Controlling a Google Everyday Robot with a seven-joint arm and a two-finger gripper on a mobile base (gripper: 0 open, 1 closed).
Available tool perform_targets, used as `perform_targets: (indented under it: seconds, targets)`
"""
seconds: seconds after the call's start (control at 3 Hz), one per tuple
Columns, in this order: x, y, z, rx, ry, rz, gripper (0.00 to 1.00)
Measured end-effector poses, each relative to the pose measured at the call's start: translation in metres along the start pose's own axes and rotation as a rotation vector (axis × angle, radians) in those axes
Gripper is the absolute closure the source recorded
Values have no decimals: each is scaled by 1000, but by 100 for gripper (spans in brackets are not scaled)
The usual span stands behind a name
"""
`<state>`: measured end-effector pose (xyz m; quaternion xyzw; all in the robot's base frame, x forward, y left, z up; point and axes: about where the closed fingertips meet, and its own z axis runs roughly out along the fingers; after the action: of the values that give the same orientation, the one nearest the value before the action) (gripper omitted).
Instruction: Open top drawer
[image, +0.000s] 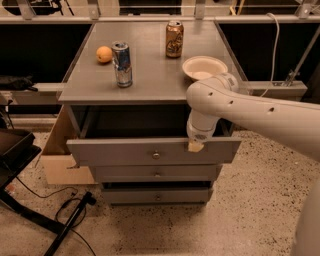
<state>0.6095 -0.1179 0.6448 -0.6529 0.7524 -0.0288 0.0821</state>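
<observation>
**At the cabinet front: top drawer partway out, gripper on its upper edge**

Up at the top of the stack, the top drawer (115, 150) stands out from the cabinet, dark interior showing behind its grey front, and of the two narrower drawers (130, 173) below, the bottom one is slightly open. The gripper (195, 145) is down on the front's upper lip, right of the round metal knob (156, 155). Clamped or loose, I cannot tell from here.

My read is that this is a rigid box on slides, not heavy, and willing to move only straight out. That right-of-centre hold could skew it and make it bind. The central knob is the truest pull, though it looks small, smooth and probably slippery. The lip offers more to hook. On top, the blue can (122, 64), brown can (173, 32), orange (104, 54) and paper bowl (204, 67) could wobble if the pull jerks.
</observation>
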Motion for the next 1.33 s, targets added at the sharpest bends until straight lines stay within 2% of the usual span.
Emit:
perform_targets:
  seconds: [0.33, 1.0, 1.33]
  targets:
    - [0, 0, -1, 0, 0, 0, 100]
    - [13, 16, -8, -49, 17, 5, 100]
    - [13, 16, -8, -49, 17, 5, 100]
